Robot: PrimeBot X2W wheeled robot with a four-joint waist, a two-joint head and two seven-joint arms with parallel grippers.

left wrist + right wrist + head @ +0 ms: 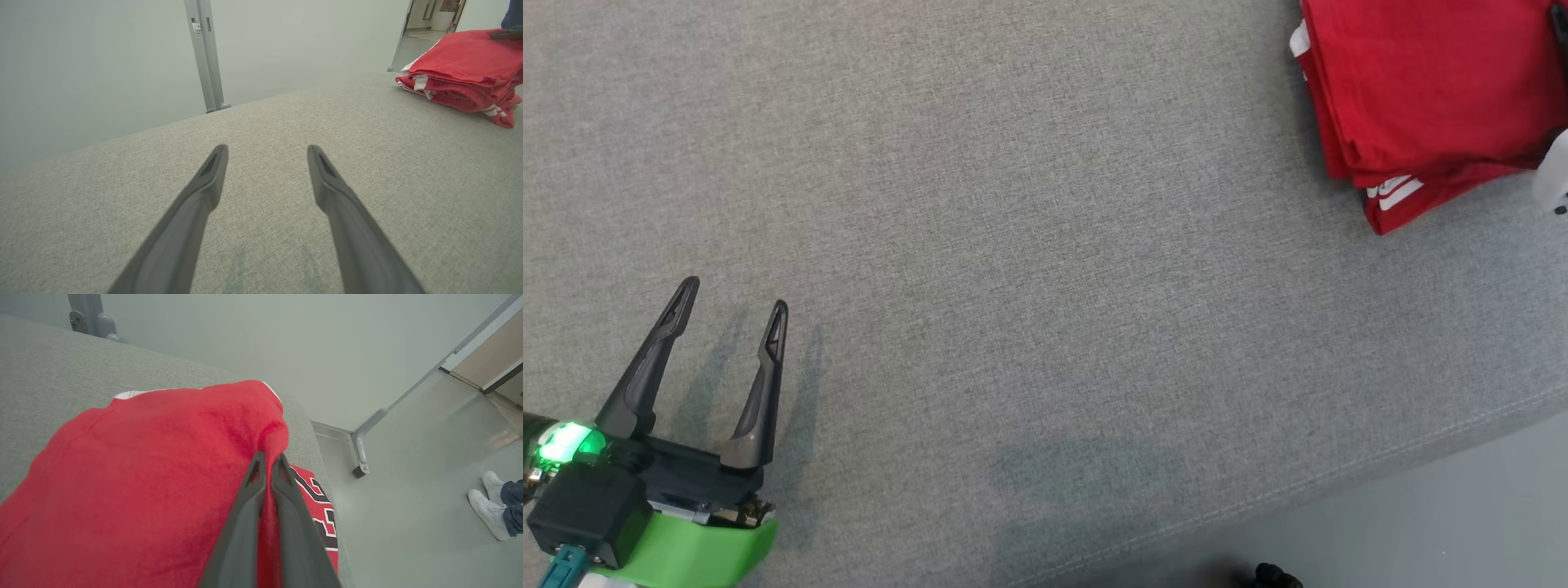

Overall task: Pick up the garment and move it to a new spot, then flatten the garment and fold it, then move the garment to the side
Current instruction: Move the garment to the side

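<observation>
Bare lab-like room, plain walls [102,61], smooth grey floor [408,522]

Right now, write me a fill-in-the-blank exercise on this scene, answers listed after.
The folded garment is ____ in colour. The left gripper, holding nothing, has its jaws ____. The right gripper is ____ on the garment. The person's shoes are ____.
Missing words: red; open; shut; white.

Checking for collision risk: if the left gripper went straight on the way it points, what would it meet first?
Probably the grey cushion surface: the open left gripper points low along it. The red garment lies well off to the right of that line. Depth is unclear.
</observation>
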